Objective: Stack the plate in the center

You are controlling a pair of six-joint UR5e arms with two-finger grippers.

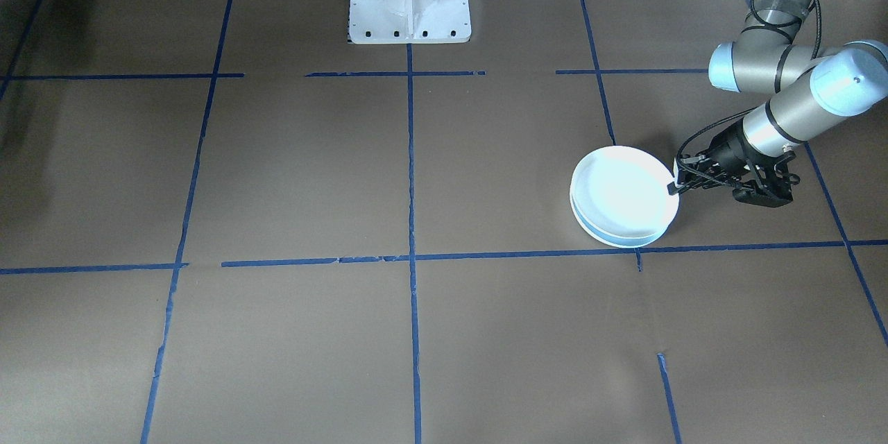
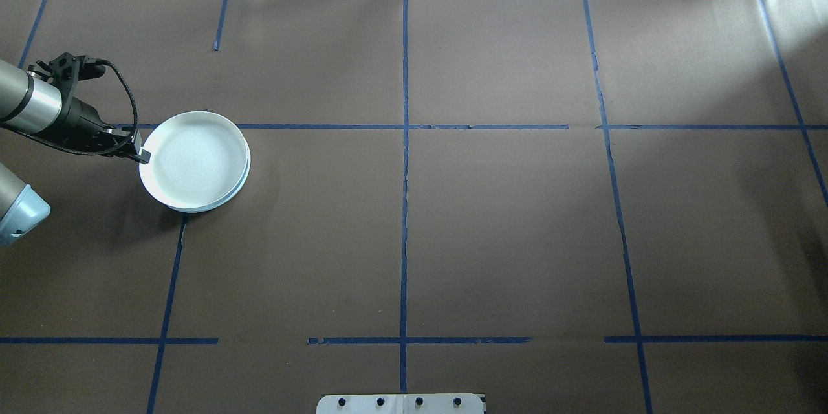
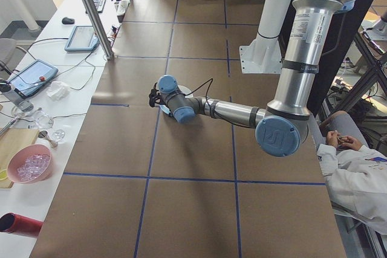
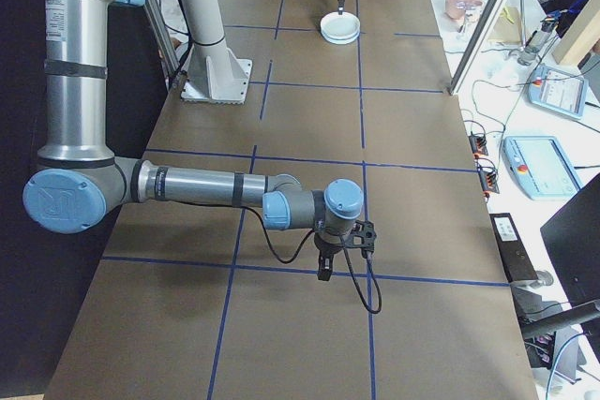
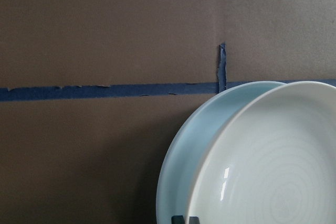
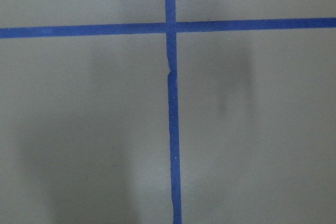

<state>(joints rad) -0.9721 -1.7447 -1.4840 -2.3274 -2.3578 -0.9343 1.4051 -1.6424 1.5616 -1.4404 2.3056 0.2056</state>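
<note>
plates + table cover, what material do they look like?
Round white top plate: likely glazed ceramic, glossy, with a bright glint and faint rings. Pale blue lower plate: same look, smooth sheen. Brown table cover: matte paper or card, seamed, marked with blue tape.

light-blue plate (image 5: 181, 166): mostly covered by white plate (image 5: 273, 161) | both cut off by wrist view's edge

Left end effector (image 1: 674, 186) seemingly pinched closed
</note>
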